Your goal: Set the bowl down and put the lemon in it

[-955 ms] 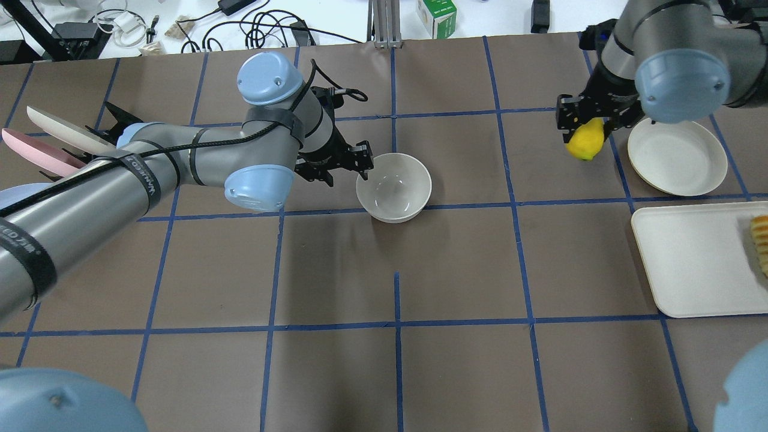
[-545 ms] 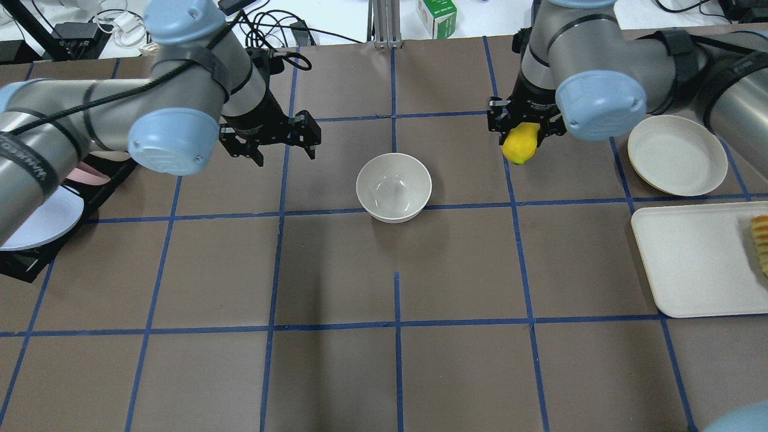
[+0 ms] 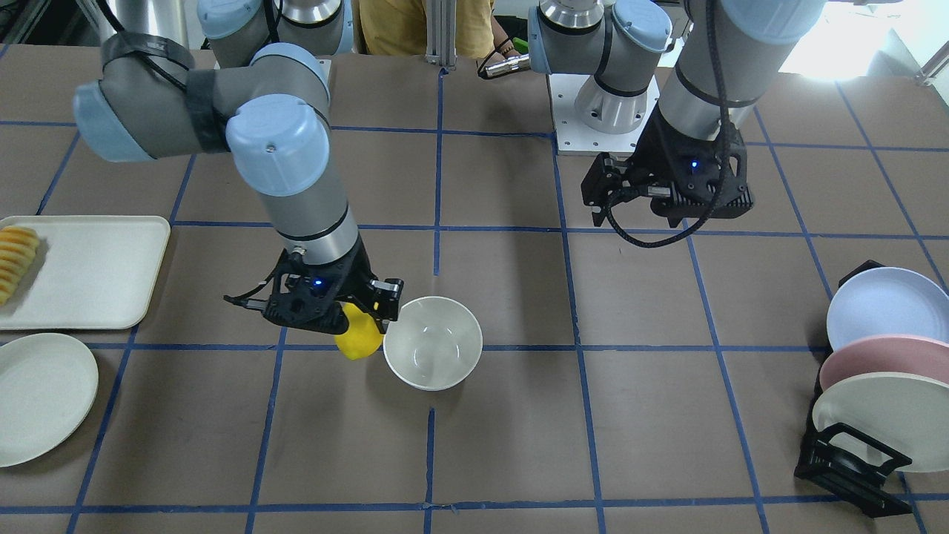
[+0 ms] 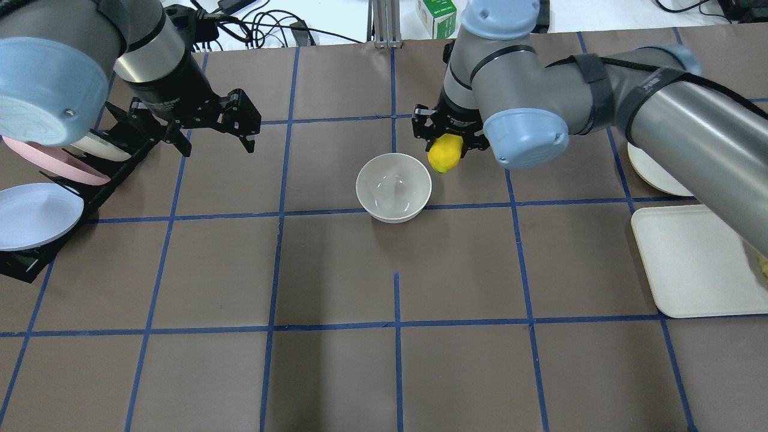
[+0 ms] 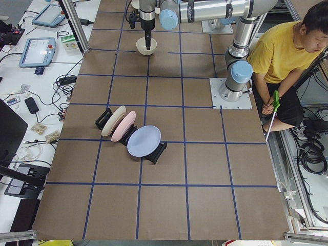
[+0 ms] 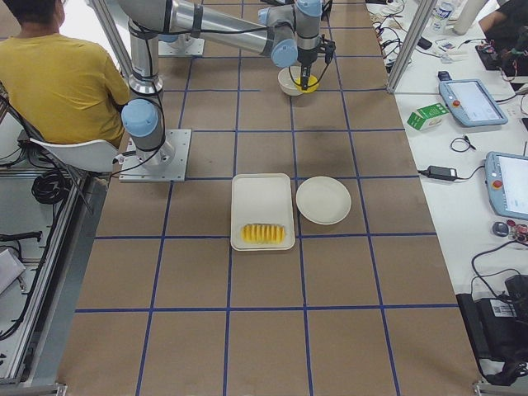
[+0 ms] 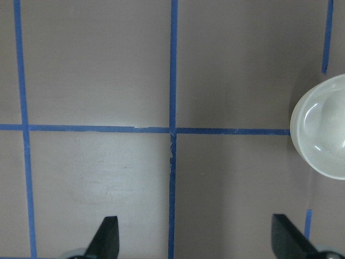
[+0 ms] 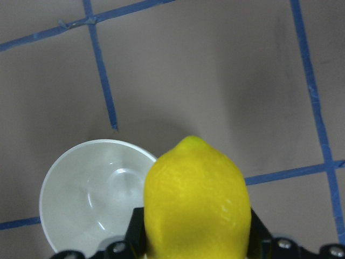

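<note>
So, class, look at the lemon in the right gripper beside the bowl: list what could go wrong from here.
1. The lemon hangs just outside the bowl, not over it. If the right gripper opened now, the lemon would likely land on the table and roll.
2. Lemon and rim look close, so a sideways move could nudge the unheld bowl.

bowl [image 4: 393, 207]: on the table's middle, nearer the far edge.
lemon [image 4: 444, 156]: between the fingers of the right gripper [image 4: 446, 146], off the table, just beside the bowl's right rim.
left gripper [image 4: 217, 146]: well left of the bowl, near the rack [image 4: 27, 264] at the left edge.
tray [image 3: 96, 267]: at the right edge, with a ridged piece of bread on it. The plate [image 3: 41, 397] lies just beyond, toward the far edge.
</note>
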You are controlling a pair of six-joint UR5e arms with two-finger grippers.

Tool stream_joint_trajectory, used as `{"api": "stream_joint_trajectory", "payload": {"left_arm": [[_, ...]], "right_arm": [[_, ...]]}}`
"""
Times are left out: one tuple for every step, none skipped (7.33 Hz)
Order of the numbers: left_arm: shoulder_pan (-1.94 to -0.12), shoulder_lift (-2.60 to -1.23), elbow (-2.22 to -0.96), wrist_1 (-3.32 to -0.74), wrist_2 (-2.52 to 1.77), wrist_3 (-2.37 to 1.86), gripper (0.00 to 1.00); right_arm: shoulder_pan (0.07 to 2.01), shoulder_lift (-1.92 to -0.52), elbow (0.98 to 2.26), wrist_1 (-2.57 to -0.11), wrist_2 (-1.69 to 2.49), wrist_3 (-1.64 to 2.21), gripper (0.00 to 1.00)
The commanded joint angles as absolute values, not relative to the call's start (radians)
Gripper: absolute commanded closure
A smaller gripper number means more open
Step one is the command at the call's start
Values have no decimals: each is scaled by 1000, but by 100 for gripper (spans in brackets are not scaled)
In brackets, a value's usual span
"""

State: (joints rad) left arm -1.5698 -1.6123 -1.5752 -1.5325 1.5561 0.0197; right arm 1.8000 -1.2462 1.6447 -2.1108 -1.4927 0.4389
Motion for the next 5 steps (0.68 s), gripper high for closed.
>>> {"api": "stream_joint_trajectory", "payload": {"left_arm": [[-1568,-1583,-1566,-1559,1549,133,0],[-1569,-1574,-1562,-1557,1552,126,0],[-1557,-1569,-1552,-1568,1549,121,0],[-1555,-1569,-1551,-1568,1549,120,0],[-1542,-1566,-1546,-1572,1549,118,0]], "right_arm": [[1876,-1185,1644,-2205,-1500,503,100],[1896,-1158,1644,-2218,-1500,512,100],[1911,-1135,1644,-2235,-1502,514,100],[1913,-1125,1644,-2249,-1500,512,100],[1913,-1102,1644,-2255,-1499,503,100]]}}
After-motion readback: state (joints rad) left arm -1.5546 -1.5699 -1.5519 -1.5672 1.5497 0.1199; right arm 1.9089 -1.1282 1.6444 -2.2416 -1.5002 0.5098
